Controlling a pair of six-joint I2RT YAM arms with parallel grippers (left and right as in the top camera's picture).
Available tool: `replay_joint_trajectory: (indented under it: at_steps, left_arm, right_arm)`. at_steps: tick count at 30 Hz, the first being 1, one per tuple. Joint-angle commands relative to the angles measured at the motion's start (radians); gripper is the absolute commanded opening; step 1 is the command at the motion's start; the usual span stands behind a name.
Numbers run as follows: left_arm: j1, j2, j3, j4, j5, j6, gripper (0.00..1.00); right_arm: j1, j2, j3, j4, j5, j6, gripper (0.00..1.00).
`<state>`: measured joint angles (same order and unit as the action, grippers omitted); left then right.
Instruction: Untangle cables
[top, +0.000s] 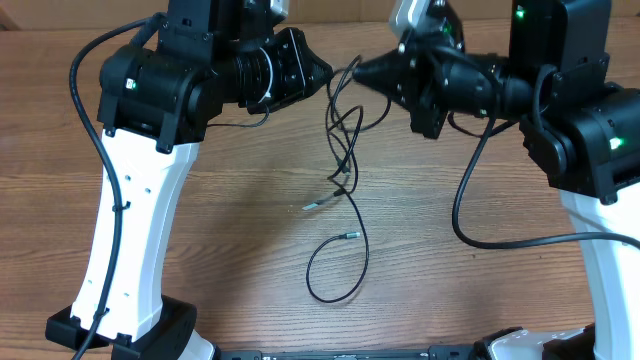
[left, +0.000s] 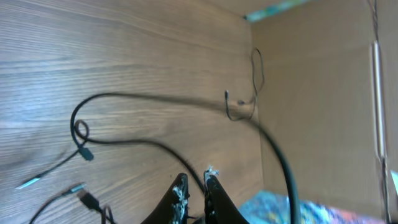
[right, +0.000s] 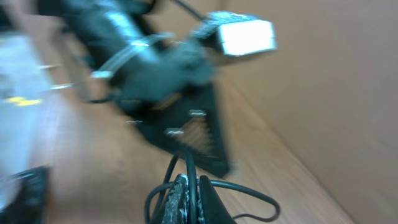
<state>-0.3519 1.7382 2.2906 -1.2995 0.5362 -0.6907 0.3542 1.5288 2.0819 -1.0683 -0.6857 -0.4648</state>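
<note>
Wood-grain counter (top: 230, 220) is lying bare on both sides of the cables (top: 346, 165), so I am seeing open room between the white left arm (top: 140, 230) and the white right arm (top: 600, 250). At the back, a plain brown wall (left: 323, 93) is closing off the counter's far edge. The tangle is hanging and trailing down the middle of the counter from the two wrists at the top. It is ending in a loose loop (top: 330, 290) near the front edge, and two small plug ends (top: 350, 236) (top: 310, 207) are hanging above the wood. The left jaws are sitting almost fully closed, and on the left wrist camera I am watching one thin strand (left: 143, 143) running up into the narrow gap between them. The right jaws are pressed together on the cables, with strands curling out just above their tips. That right wrist picture is badly smeared, so I am not making out which strand is pinched. From overhead, both sets of jaws are nearly meeting at the tangle's top. The black housings are hiding the exact pinch points, and the crossings in the knot are too fine for me to sort.
</note>
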Motion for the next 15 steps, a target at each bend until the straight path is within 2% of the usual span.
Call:
replay_joint_trajectory:
  at_steps: [1, 9, 15]
  left_arm:
    - [0.004, 0.006, 0.017, -0.01, 0.098, 0.097, 0.11]
    - [-0.016, 0.006, 0.017, -0.043, 0.121, 0.203, 0.11]
    - [-0.033, 0.006, 0.017, -0.04, 0.148, 0.251, 0.11]
  right_arm:
    - [0.004, -0.024, 0.007, 0.033, 0.233, 0.119, 0.04]
    - [0.004, -0.024, 0.007, 0.091, 0.336, 0.328, 0.04]
    - [0.004, -0.023, 0.007, 0.05, 0.363, 0.42, 0.04]
